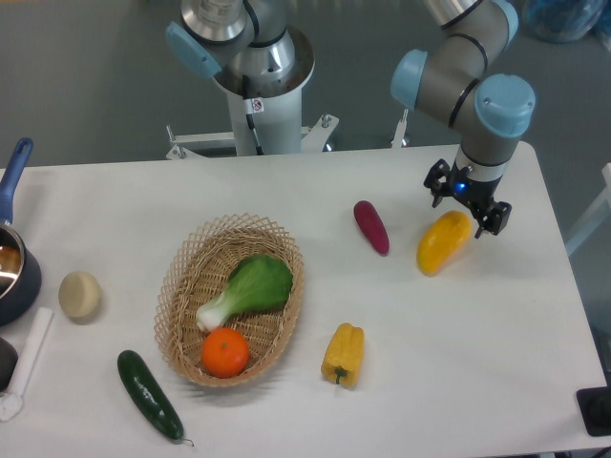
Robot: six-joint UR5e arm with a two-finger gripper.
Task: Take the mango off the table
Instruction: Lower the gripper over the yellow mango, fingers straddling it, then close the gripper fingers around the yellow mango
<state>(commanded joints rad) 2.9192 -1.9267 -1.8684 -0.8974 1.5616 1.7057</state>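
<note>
One mango (442, 242) lies diagonally, orange end toward the wide-spread gripper (467, 198).

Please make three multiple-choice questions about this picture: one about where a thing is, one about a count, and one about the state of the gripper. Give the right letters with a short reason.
1. Where is the orange?
A. inside the basket
B. beside the pot
C. next to the mango

2. How many items lie inside the basket?
A. one
B. two
C. four

3. What is the gripper doing?
A. holding the pepper
B. open above the upper end of the mango
C. closed on the cucumber

Answers:
1. A, the orange sits in the basket below the leafy green.
2. B, only the orange and the leafy green are in it.
3. B, the fingers are spread and empty, and the mango lies on the table.
</note>
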